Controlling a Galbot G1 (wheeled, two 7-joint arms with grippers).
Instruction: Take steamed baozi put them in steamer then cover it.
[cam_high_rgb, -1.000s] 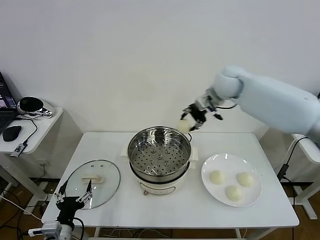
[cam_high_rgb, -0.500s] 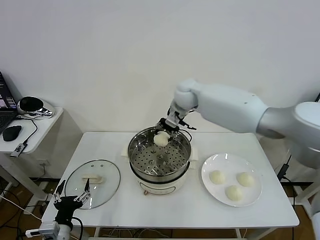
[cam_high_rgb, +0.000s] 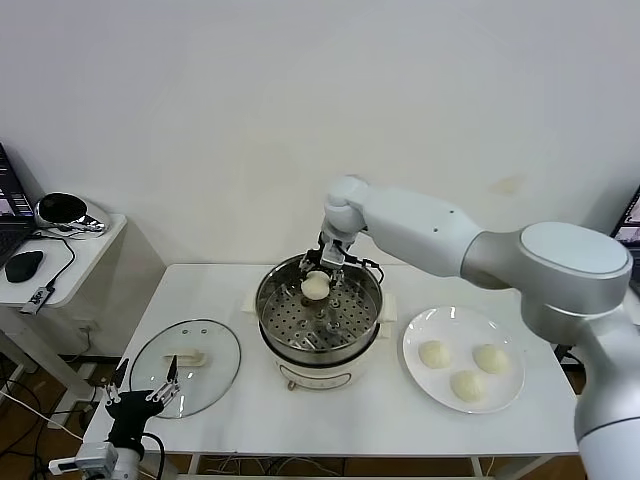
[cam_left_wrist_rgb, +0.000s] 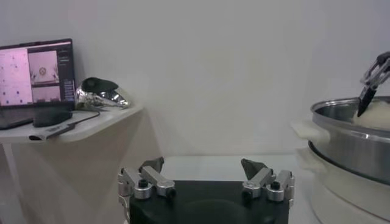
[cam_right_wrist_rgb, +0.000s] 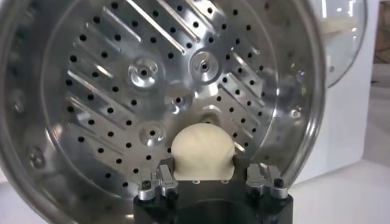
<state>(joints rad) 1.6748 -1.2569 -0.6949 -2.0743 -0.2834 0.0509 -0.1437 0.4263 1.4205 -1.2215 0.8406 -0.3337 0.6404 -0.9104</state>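
Observation:
My right gripper hangs over the back half of the steamer, shut on one steamed baozi. In the right wrist view this cream bun sits between the fingers, just above the perforated tray. Three more baozi lie on the white plate to the steamer's right. The cover, a glass lid with a cream handle, lies flat on the table at the front left. Just in front of the cover, my left gripper is parked, open and holding nothing.
A low side table at the far left carries a laptop, a mouse and a cable. The white wall stands close behind the work table. The steamer's wall rises to one side of my left gripper.
My right arm has swung left from behind the steamer's right rim and come down over the tray, carrying the baozi. The left arm has stayed put.

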